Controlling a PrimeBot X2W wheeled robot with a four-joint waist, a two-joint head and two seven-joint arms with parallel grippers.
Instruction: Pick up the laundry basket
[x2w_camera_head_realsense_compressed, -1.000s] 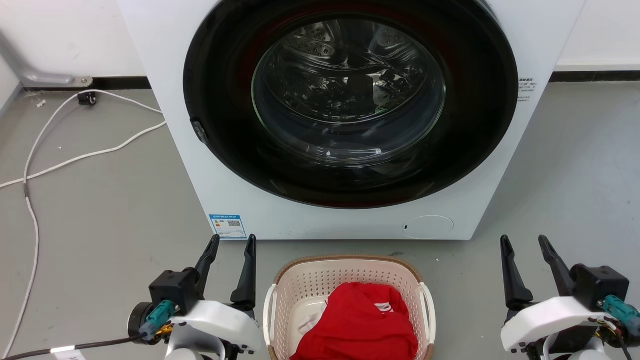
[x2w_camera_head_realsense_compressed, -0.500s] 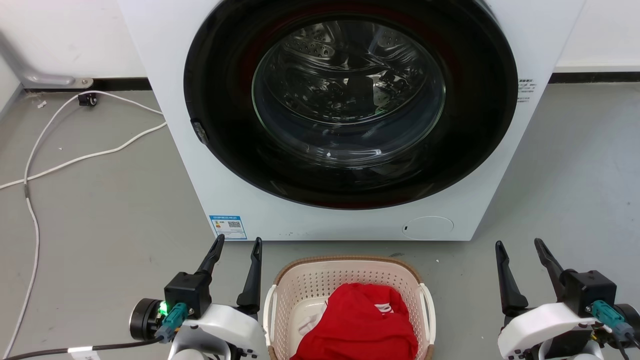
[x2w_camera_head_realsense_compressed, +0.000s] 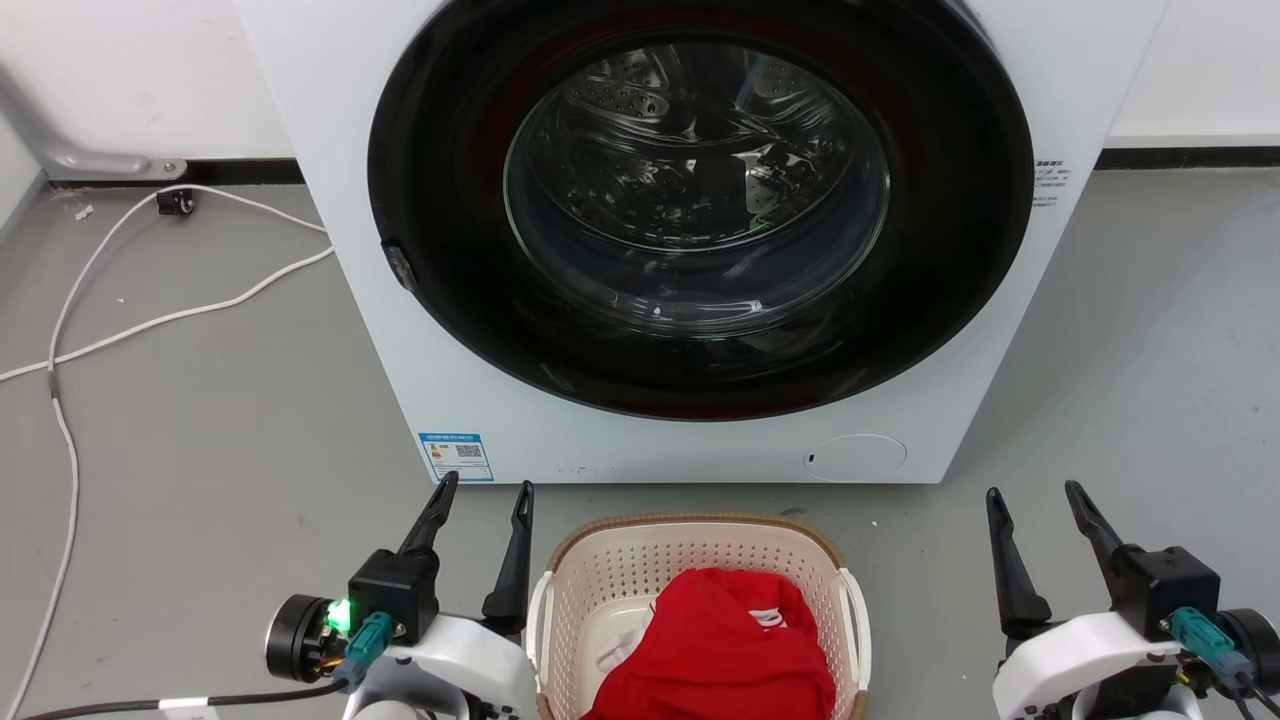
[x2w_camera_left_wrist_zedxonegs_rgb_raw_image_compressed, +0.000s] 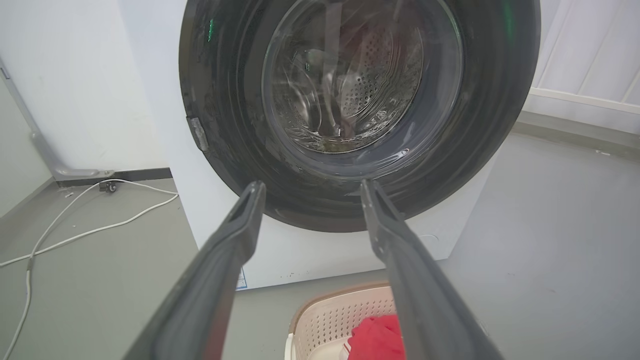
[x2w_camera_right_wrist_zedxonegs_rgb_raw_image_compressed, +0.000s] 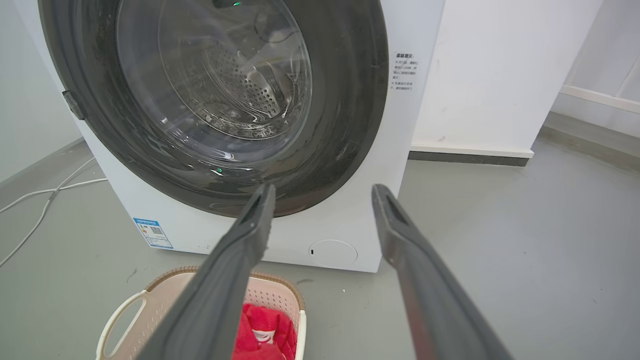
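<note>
Indoors, laundry basket (x2w_camera_head_realsense_compressed: 620, 570) on grey floor (x2w_camera_head_realsense_compressed: 200, 420).

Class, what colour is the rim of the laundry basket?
Brown, woven-look rim on the laundry basket; head view shows it best.

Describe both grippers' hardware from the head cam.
Both the left gripper and right gripper have two long, tapered dark fingers on a black boxy mount over a glossy white wrist shell. Each carries a teal connector. The left one shows a lit green light and a black cable with a white tag.
</note>
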